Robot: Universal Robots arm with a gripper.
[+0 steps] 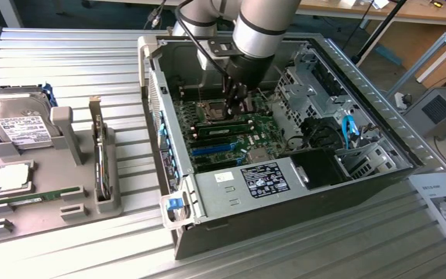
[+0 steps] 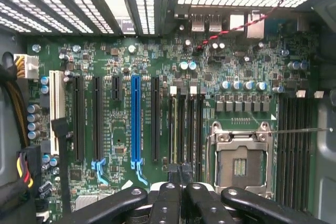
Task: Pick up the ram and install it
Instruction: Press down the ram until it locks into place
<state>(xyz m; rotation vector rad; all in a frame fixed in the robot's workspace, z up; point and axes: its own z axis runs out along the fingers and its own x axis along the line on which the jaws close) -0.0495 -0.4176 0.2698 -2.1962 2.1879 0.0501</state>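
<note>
On the table (image 1: 68,52): a big open case (image 1: 378,99) lies on its side, so the arm can reach in from above.
Arm (image 1: 266,23): it comes down into the middle of the case, right over the board.
Board (image 2: 121,61): green, flat on the floor of the case, with long black slots side by side and one blue slot (image 2: 136,119).
Tray (image 1: 83,209): grey, on the exterior view's left, well apart from the case. It keeps the loose parts in their own beds so each is easy to grab.
Hard drive (image 1: 18,125): leans at the far end of the tray.
Card (image 1: 99,157): stands on its edge in a tray slot, not touched.
Ram (image 1: 225,122): a thin green stick that looks to sit in a board slot, just beside the empty chip socket (image 2: 239,163). From the wrist it shows edge-on (image 2: 175,129). I think it is in place or almost in, but I cannot tell if it has clicked all the way down.
Other ram (image 1: 33,197): stands on its long edge in its holders at the near end of the tray.
Jaws: shut tight, the black fingers (image 2: 166,203) pressed together with nothing between them. They hang low over the ends of the ram slots, maybe to push down, not to grab.
</note>
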